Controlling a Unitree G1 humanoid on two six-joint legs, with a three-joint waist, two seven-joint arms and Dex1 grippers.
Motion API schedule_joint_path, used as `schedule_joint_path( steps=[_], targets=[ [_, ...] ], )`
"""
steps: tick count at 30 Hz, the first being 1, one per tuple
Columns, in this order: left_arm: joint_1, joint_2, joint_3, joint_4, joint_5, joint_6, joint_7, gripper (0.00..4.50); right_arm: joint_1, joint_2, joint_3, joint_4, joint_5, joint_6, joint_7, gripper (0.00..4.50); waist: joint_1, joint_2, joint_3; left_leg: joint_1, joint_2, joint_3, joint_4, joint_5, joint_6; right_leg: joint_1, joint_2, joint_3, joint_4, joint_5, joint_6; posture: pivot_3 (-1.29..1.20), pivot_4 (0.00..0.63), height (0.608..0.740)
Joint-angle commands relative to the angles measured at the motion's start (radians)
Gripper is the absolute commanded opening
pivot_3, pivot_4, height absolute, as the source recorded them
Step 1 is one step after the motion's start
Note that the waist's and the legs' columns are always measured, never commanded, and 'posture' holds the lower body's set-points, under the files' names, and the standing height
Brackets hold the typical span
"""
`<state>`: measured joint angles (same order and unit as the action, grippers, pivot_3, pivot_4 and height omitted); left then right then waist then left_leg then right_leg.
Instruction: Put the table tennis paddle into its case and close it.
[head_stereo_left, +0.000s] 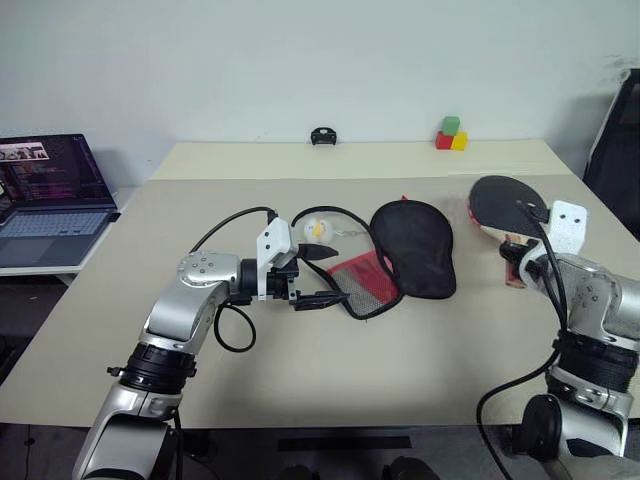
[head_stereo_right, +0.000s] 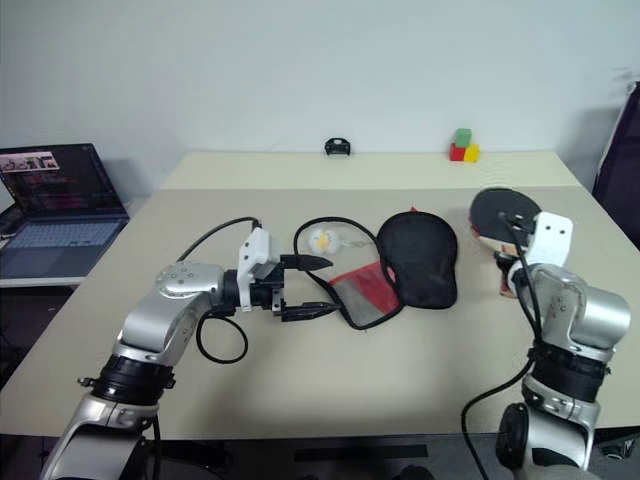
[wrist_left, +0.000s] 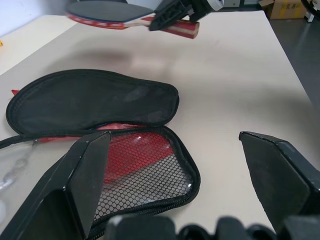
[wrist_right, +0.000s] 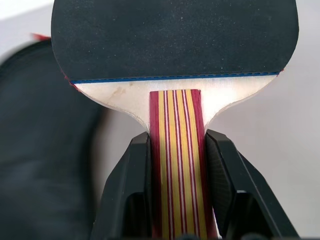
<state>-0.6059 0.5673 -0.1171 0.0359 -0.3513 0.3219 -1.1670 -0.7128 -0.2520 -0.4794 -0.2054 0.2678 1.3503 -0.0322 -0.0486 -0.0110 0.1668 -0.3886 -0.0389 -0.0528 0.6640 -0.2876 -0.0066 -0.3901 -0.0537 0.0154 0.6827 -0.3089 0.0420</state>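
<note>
The table tennis paddle hangs above the table's right side, black face up. My right gripper is shut on its striped red-and-wood handle. The case lies unzipped and spread open in the middle of the table. Its black half is on the right, and its red half with the mesh pocket is on the left. My left gripper is open, level and pointing right at the mesh half, which lies just ahead of its fingers. Nothing is between them.
An open laptop sits on a lower side table at the left. Coloured blocks and a small black object stand at the far edge. A small white-and-yellow item lies inside the case's red half, beyond the mesh pocket.
</note>
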Motion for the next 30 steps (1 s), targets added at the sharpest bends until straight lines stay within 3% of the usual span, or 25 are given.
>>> schedule_joint_path(
  steps=[1, 8, 19, 30],
  targets=[
    [0.0, 0.011, 0.026, -0.047, -0.015, 0.0, 0.009, 4.5, -0.043, 0.074, 0.051, -0.057, 0.013, 0.0, -0.023, 1.1, -0.002, 0.0, 0.0, 0.0, 0.0, 0.0, 0.0, 0.0, 0.0, 0.0, 0.0, 0.0, 0.0, 0.0, 0.0, 0.0, 0.15, 0.74],
    [0.005, 0.01, 0.028, -0.055, -0.015, 0.005, 0.016, 4.5, -0.046, 0.184, 0.132, 0.049, -0.02, -0.118, -0.049, 1.1, 0.003, 0.0, 0.0, -0.01, -0.001, 0.0, 0.001, 0.002, -0.004, -0.01, -0.001, 0.0, 0.0, 0.0, 0.0, 0.0, 0.15, 0.74],
    [0.013, 0.013, 0.031, -0.065, -0.015, 0.01, 0.026, 4.5, -0.066, 0.154, 0.231, 0.287, -0.061, -0.308, -0.01, 1.1, -0.009, 0.0, 0.0, -0.012, -0.001, 0.002, 0.001, 0.003, -0.005, -0.015, -0.001, 0.002, 0.003, 0.0, 0.0, 0.0, 0.15, 0.74],
    [0.017, 0.017, 0.034, -0.068, -0.015, 0.011, 0.029, 4.5, -0.071, 0.151, 0.266, 0.353, -0.064, -0.347, 0.002, 1.1, -0.012, 0.0, 0.0, -0.01, -0.001, 0.003, 0.004, 0.004, -0.005, -0.015, -0.001, 0.002, 0.012, 0.0, 0.0, 0.0, 0.15, 0.74]
  ],
)
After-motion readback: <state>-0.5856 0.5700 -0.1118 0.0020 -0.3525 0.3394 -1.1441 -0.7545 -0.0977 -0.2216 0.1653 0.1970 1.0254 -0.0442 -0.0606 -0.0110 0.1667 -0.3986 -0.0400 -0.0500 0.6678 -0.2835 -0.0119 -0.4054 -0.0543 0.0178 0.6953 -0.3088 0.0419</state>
